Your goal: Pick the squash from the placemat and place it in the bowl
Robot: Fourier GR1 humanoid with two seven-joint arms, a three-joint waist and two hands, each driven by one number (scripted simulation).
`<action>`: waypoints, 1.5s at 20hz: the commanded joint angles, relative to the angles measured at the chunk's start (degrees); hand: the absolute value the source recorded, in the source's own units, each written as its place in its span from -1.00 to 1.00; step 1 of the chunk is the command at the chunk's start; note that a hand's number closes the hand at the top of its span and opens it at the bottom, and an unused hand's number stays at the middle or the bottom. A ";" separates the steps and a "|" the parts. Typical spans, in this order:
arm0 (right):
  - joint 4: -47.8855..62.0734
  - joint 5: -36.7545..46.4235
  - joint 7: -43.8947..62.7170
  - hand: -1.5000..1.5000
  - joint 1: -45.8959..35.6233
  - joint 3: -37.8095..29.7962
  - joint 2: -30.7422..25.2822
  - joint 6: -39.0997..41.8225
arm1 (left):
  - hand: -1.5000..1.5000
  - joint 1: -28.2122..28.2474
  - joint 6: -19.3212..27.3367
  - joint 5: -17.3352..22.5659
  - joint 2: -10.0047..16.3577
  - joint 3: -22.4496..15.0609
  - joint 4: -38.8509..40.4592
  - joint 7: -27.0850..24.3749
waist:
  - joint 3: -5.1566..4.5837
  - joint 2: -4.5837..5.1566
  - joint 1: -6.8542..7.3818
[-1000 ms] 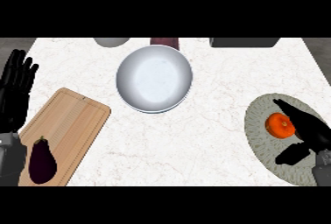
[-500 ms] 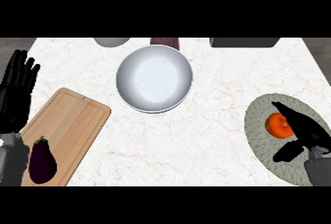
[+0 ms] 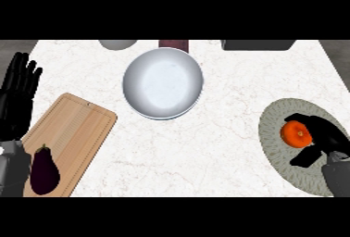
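Observation:
An orange squash [image 3: 296, 134] lies on the round grey-green placemat [image 3: 277, 139] at the right of the counter. My right hand [image 3: 328, 137] is over the placemat, its fingers curved along the squash's far and right sides and its thumb [image 3: 305, 159] spread apart just below it. The big white bowl [image 3: 163, 84] stands at the counter's top centre, nothing in it. My left hand [image 3: 16, 95] rests open at the left edge, fingers up.
A wooden cutting board [image 3: 71, 135] at the lower left carries a dark purple eggplant [image 3: 44, 171]. Along the far edge stand a grey cup [image 3: 117, 44], a dark red object [image 3: 173, 44] and a dark container [image 3: 258, 44].
My right hand has crept slightly up and left, its fingers closing in round the squash. The left hand, squash and bowl have stayed put.

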 commanded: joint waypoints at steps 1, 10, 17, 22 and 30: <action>2.04 2.28 -4.47 1.00 0.94 0.06 0.70 -5.64 | 0.00 1.08 -0.77 1.47 1.10 1.15 -3.92 3.88 | 0.11 0.02 0.18; -4.60 3.06 -4.23 1.00 5.03 -2.02 -0.65 -5.41 | 0.00 1.61 0.61 -2.21 -1.37 0.57 1.43 -3.44 | 0.06 -0.04 -0.34; -24.07 5.09 5.80 1.00 21.12 -2.20 -1.45 -0.37 | 0.00 1.65 -0.86 1.11 0.13 1.96 -2.72 2.35 | 0.03 -0.19 -0.80; -36.30 4.95 10.10 1.00 23.25 -7.99 -5.15 2.29 | 0.00 -0.38 -1.35 -0.01 1.55 2.61 0.67 -0.09 | 0.00 -0.11 -1.08; -59.71 -6.93 12.82 1.00 23.45 -13.45 -2.88 11.01 | 0.00 1.83 -0.86 0.27 -0.25 1.62 -1.71 1.34 | 0.00 -0.26 -0.84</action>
